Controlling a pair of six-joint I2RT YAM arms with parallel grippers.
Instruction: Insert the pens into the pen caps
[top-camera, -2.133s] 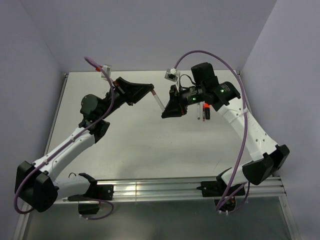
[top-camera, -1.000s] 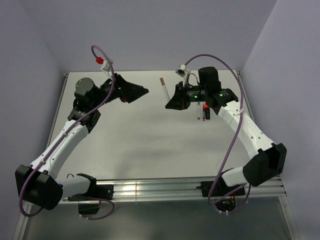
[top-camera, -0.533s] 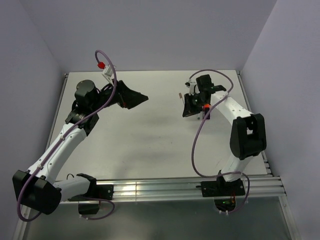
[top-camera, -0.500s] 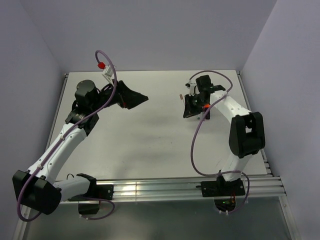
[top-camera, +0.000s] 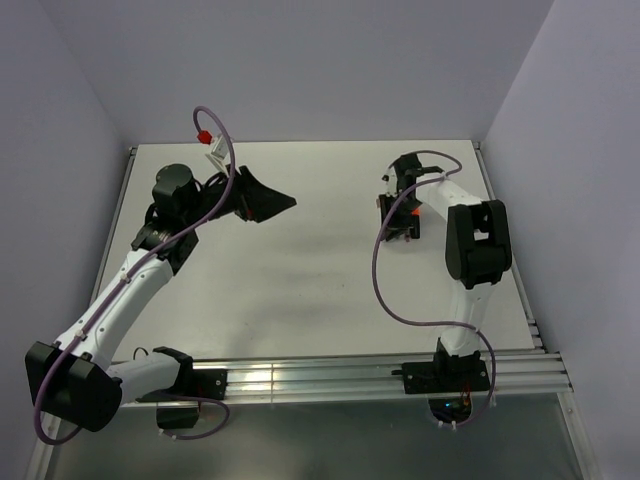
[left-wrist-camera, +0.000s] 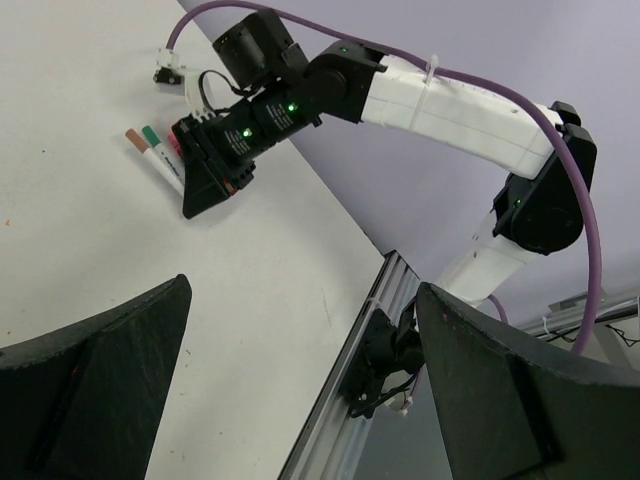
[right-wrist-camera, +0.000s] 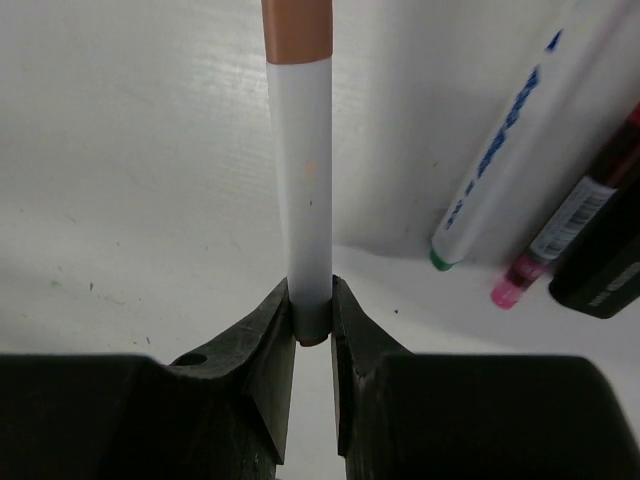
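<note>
My right gripper (right-wrist-camera: 310, 310) is shut on the end of a thin white pen (right-wrist-camera: 303, 200) that has a brownish-red cap (right-wrist-camera: 297, 30) on its far end. The pen lies low over the table, beside another white pen (right-wrist-camera: 520, 130) with a green end, a dark red pen (right-wrist-camera: 575, 220) and the black marker (right-wrist-camera: 610, 275). From above, the right gripper (top-camera: 393, 220) is at the back right by this group of pens (top-camera: 411, 226). My left gripper (top-camera: 275, 200) hangs open and holds nothing, well to the left. In the left wrist view its wide-apart fingers (left-wrist-camera: 90, 390) frame the right gripper (left-wrist-camera: 205, 185).
The white table (top-camera: 300, 280) is walled by purple panels on three sides. An aluminium rail (top-camera: 320, 378) runs along the near edge. The right arm's purple cable (top-camera: 385, 290) loops over the table's right part.
The left gripper opened wide and came down a little. The right arm carried the capped pen to the right and down beside the other pens.
</note>
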